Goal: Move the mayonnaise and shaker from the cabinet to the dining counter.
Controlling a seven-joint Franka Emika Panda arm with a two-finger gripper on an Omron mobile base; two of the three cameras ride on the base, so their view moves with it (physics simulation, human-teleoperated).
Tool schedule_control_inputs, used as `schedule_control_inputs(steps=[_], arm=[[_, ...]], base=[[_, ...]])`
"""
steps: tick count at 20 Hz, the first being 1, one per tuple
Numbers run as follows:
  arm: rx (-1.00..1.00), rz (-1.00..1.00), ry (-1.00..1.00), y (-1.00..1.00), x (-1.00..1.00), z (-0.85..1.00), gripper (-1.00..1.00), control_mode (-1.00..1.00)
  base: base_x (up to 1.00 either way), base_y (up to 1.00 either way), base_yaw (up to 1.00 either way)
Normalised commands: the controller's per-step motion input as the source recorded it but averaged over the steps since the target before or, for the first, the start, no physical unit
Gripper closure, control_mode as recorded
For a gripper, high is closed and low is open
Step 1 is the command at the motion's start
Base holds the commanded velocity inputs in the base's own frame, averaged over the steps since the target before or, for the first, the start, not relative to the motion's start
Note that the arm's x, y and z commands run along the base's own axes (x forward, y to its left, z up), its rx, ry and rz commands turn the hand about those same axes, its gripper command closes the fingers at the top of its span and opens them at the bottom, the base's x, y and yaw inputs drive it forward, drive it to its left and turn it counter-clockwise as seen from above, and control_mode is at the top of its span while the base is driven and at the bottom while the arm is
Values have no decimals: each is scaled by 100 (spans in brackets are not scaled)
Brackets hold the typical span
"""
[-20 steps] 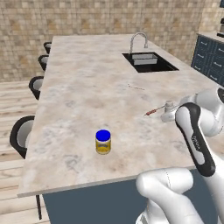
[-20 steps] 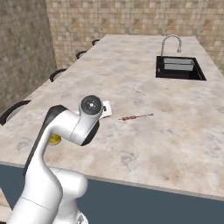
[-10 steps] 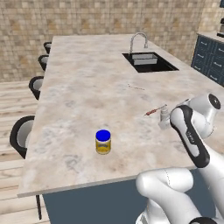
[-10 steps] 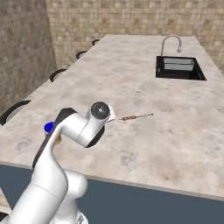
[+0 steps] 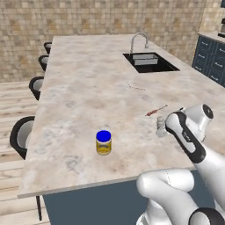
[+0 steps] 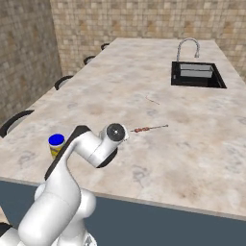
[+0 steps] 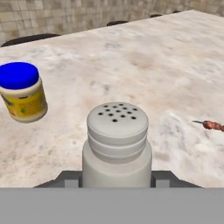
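- At the far left I see dark round stools [image 5: 23, 134] lined along the left edge of the worktop [image 5: 88, 88], which here is the long beige dining counter.
- The mayonnaise [image 5: 103, 142] stands upright on the worktop near its near edge, blue lid on top, with bare surface all around it. In the right base view the mayonnaise [image 6: 56, 145] shows just left of my arm's elbow, partly behind it.
- In the hand view the mayonnaise [image 7: 22, 92] sits to the left of and beyond the shaker, well apart from it.
- The shaker [image 5: 161, 126] is upright at the front of my arm, right of the mayonnaise and near the right side of the worktop.
- In the hand view the shaker [image 7: 117, 144] is close and centred, its perforated cap toward the camera, with the tool [image 7: 117, 178] set narrow around its lower body, a finger at each side; I am holding the shaker. I cannot tell whether its base touches the worktop.
- A thin skewer with reddish pieces [image 5: 156, 110] lies flat on the worktop just beyond the shaker; I see its tip at the right in the hand view too.
- Farther off, the inset sink [image 5: 149, 62] with its curved faucet [image 5: 138, 40] sits at the far right of the worktop.
- At the far right edge stand dark blue drawers [image 5: 210, 61] against the tan tiled wall.
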Motion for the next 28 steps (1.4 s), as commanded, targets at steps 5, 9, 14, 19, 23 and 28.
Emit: schedule_control_inputs(steps=[5,9,14,19,23,28], arm=[[1,6,0,0,22,-36,100,-100],[10,9,0,-7,13,-33,100,-100],[15,8,1,-18,11,-8,100,-100],[9,4,0,-15,19,-1,100,-100],[0,1,3,-4,20,0,100,-100],[1,0,0,-2,9,-10,100,-100]], base=[[0,0,0],[0,0,0],[0,0,0],[0,0,0],[0,0,0],[0,0,0]])
